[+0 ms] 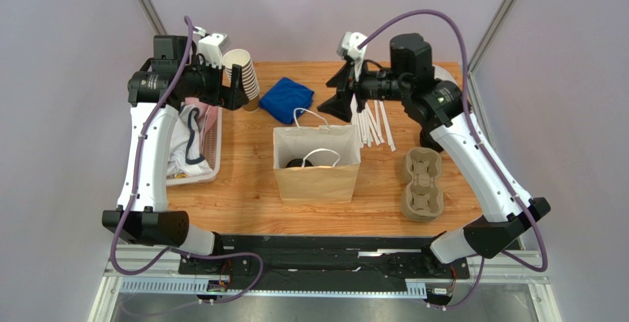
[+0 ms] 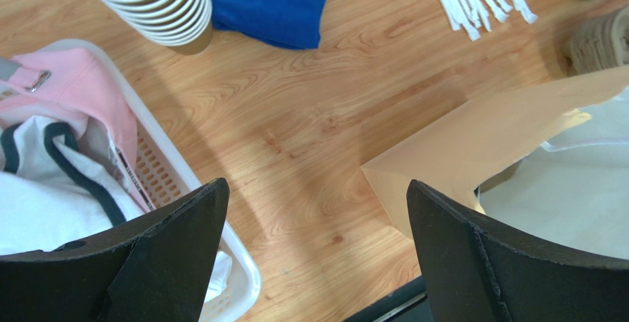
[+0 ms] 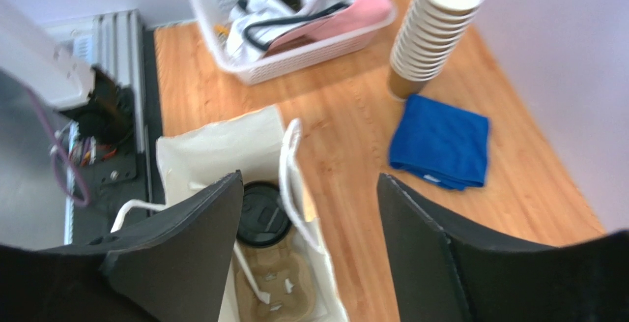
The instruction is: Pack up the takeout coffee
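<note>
Both arms raised. Right claw (image 3: 310,183) open, empty, over coffee (image 3: 263,216) in bag (image 3: 214,149); left claw (image 2: 317,189) wide, empty, upper left.

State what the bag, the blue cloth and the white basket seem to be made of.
The bag looks like brown kraft paper: matte, with sharp folded creases. The blue cloth is a soft fabric, matte, folded with rounded edges. The white basket is probably moulded plastic: slightly glossy, with a slotted lattice wall.

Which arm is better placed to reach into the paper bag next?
Right, probably: the right hand, open, faces the open paper bag, lidded coffee in view. The left hand sits beside the bag, by the basket.
</note>
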Motion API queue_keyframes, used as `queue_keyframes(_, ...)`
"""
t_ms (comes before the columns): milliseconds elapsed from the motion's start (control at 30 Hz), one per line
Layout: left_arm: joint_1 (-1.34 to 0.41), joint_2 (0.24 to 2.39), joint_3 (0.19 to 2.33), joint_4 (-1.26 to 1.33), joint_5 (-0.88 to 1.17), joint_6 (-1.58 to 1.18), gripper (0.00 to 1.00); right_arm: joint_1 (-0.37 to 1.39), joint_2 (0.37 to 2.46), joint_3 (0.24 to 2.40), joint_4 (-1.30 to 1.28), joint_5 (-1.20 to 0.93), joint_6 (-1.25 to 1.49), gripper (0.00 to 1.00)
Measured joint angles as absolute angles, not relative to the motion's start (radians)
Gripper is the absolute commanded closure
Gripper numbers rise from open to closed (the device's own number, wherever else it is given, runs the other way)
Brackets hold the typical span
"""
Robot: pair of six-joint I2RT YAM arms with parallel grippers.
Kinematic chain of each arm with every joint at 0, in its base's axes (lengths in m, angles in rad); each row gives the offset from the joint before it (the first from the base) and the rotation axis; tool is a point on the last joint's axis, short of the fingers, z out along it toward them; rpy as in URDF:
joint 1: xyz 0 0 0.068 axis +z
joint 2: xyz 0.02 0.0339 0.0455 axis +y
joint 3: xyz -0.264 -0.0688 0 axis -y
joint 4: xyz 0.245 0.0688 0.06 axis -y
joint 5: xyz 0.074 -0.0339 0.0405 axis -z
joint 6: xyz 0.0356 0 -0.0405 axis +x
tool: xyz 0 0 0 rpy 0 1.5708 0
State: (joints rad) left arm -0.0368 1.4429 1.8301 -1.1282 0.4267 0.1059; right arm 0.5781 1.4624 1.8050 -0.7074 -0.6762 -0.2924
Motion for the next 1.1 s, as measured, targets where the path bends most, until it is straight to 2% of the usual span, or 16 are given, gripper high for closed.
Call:
queue_keyframes(67,-0.037,1.47,1.878,-1.159,0.455,0.119,0.01,0.546,1.463,1.848,-0.695,-0.657,-0.247,0.09)
queue_keyframes(133,-0.037,1.513,1.946,-1.199,0.476,0.128,0.01,0.498,1.464,1.886,-0.684,-0.645,-0.192,0.05)
queue_keyframes(333,-0.037,1.638,2.062,-1.265,0.453,0.142,0.01,0.287,1.49,1.913,-0.677,-0.612,-0.05,0.02)
queue_keyframes(500,-0.037,1.697,2.062,-1.28,0.433,0.161,0.01,0.059,1.546,1.827,-0.693,-0.59,0.025,0.01)
queue_keyframes(733,-0.037,1.689,1.855,-1.224,0.424,0.172,0.01,-0.14,1.579,1.582,-0.77,-0.553,0.001,0.01)
queue_keyframes(900,-0.037,1.686,1.688,-1.173,0.405,0.17,0.01,-0.146,1.56,1.505,-0.8,-0.547,-0.038,0.0)
queue_keyframes(1100,-0.037,1.642,1.607,-1.126,0.39,0.163,0.01,-0.141,1.481,1.457,-0.813,-0.557,-0.061,0.0)
